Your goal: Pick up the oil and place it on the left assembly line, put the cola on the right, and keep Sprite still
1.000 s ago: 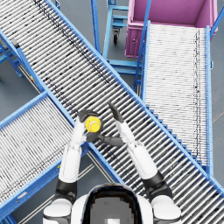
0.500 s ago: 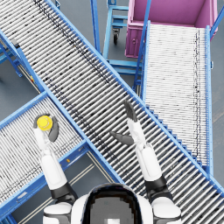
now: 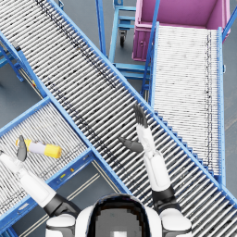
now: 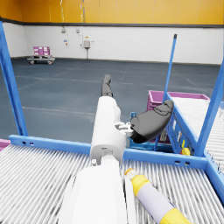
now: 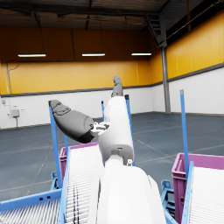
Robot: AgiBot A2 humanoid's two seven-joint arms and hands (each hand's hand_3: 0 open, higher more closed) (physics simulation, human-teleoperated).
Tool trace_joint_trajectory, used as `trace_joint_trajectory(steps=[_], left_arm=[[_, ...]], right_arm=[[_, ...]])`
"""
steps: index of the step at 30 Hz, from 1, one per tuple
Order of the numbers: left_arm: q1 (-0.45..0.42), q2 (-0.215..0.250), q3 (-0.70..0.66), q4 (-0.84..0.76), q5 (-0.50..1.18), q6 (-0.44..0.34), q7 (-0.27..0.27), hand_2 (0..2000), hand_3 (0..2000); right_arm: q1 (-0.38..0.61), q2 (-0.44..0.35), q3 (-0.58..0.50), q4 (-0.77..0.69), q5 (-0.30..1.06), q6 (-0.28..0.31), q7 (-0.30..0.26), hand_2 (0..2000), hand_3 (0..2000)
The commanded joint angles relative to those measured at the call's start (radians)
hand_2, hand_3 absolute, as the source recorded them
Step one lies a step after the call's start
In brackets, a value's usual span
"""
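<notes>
The oil bottle [image 3: 41, 148] lies on its side on the rollers of the left assembly line [image 3: 60, 122], its yellow base pointing toward the blue side rail and the central conveyor [image 3: 92, 88]. The left hand [image 3: 21, 149] is just beside the bottle's other end, at the far left edge of the head view. It has let go: the fingers are apart and nothing is between them. In the left wrist view the same hand [image 4: 127, 118] points out over the far rail with its thumb spread wide, while the bottle [image 4: 153, 203] lies on the rollers alongside the white forearm, nearer the camera than the hand (whether forearm and bottle touch cannot be told).

The right hand [image 3: 144, 136] hangs over the central conveyor, fingers straight and thumb held out to the side, holding nothing. The right wrist view shows it [image 5: 109, 118] equally released.

Half a second ago the left hand gripped the bottle over this same line with the yellow cap facing up. Now the bottle is down on the rollers and out of the hand. A full second ago the bottle was over the central conveyor with both hands close around it. The right hand has barely shifted since the half-second mark.
</notes>
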Motion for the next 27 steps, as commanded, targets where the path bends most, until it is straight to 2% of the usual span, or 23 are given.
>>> trace_joint_trajectory(steps=[1,4,7,11,13,22,27], left_arm=[[0.038,-0.076,0.047,-0.169,0.000,0.001,0.000,0,0],[0.052,-0.110,0.171,-0.217,0.000,0.002,0.000,0,0],[0.066,-0.135,0.298,-0.214,0.000,0.002,0.000,0,0],[0.119,-0.192,0.501,-0.212,0.001,0.002,0.000,0,0],[0.136,-0.201,0.554,-0.194,0.001,0.002,0.000,0,0],[0.216,-0.191,0.746,-0.165,0.001,0.003,0.000,0,0],[0.237,-0.181,0.804,-0.167,0.002,0.003,0.000,0,0]], right_arm=[[0.018,-0.010,-0.037,0.009,0.000,0.000,0.000,0,0],[0.025,-0.016,-0.090,0.018,0.000,0.000,0.000,0,0],[0.034,-0.021,-0.141,0.007,0.000,0.000,0.000,0,0],[0.057,-0.025,-0.223,0.003,0.000,0.000,0.000,0,0],[0.053,-0.025,-0.247,0.004,0.000,0.000,0.000,0,0],[0.062,-0.022,-0.378,0.005,-0.001,0.000,0.000,0,0],[0.046,-0.023,-0.384,0.002,-0.001,0.000,0.000,0,0]])
